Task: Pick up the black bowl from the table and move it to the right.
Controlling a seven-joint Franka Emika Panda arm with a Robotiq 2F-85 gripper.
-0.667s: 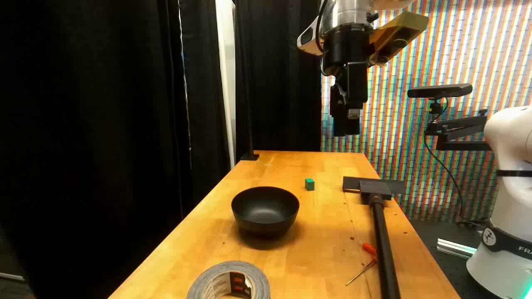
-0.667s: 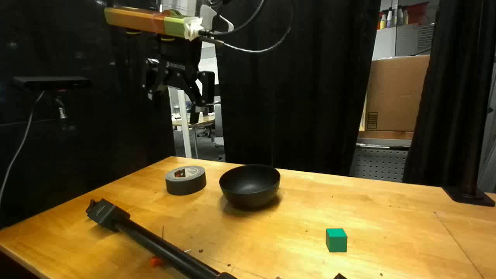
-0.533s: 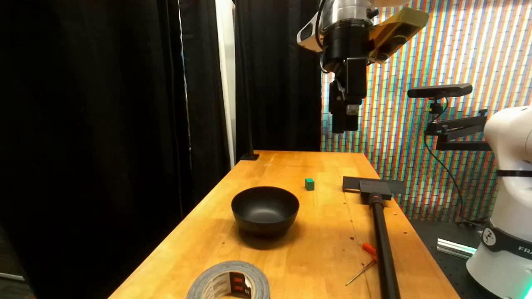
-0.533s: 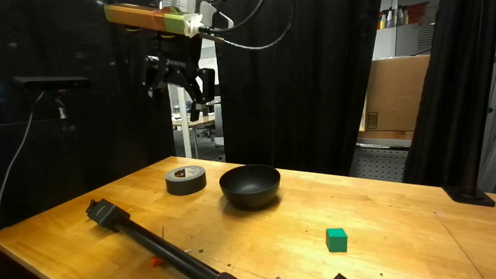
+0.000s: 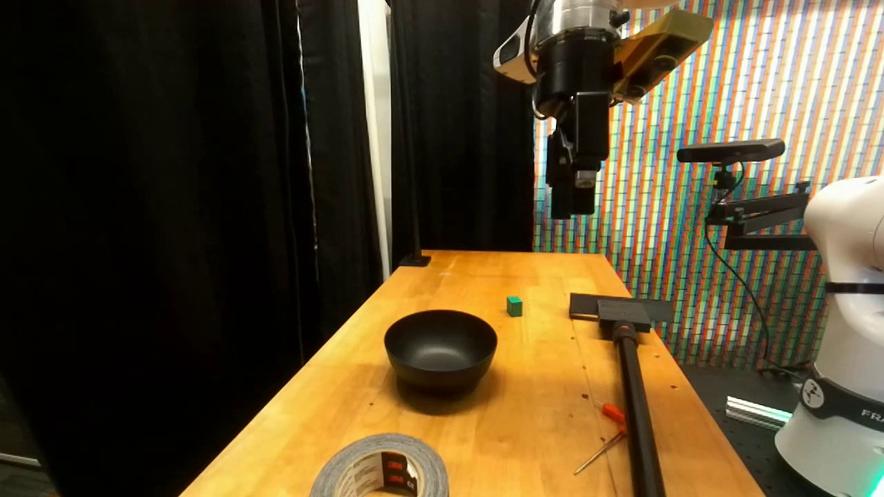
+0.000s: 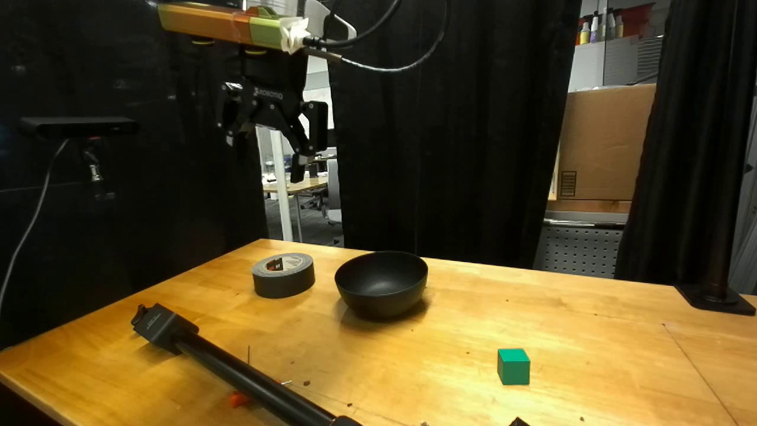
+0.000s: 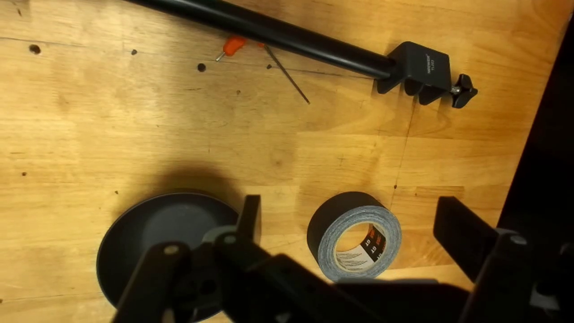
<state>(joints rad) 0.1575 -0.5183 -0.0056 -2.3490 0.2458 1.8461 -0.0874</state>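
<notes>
The tool (image 7: 352, 213) is rising slightly, drawing a little further clear of the tabletop (image 6: 426, 361), while the black bowl (image 5: 440, 348) is staying put. The tool's fingers (image 7: 464, 237) are standing spread, pinching nothing; in the wrist view the tape roll (image 7: 361, 258) is showing between them, though it is lying well below. The bowl is resting upright on the tabletop near the tape roll, well apart from the tool in both exterior views. For the task, this lift is probably meaning that no grasp is under way; whether the pick is still waiting or the bowl is already sitting where it is wanted is remaining unclear. If a grasp is coming, it is likely calling for a shift across and a long descent to the bowl. Elsewhere on the tabletop, a green cube (image 6: 513, 367) is sitting apart from the bowl, and a black pole (image 5: 637, 407) is lying with an orange handle (image 5: 613, 413) poking out beside it. Behind, black curtains (image 6: 461, 118) are hanging, a cardboard box (image 6: 615, 142) is showing through a gap, and a wall of coloured stripes (image 5: 815, 83) is brightening the background in an exterior view
</notes>
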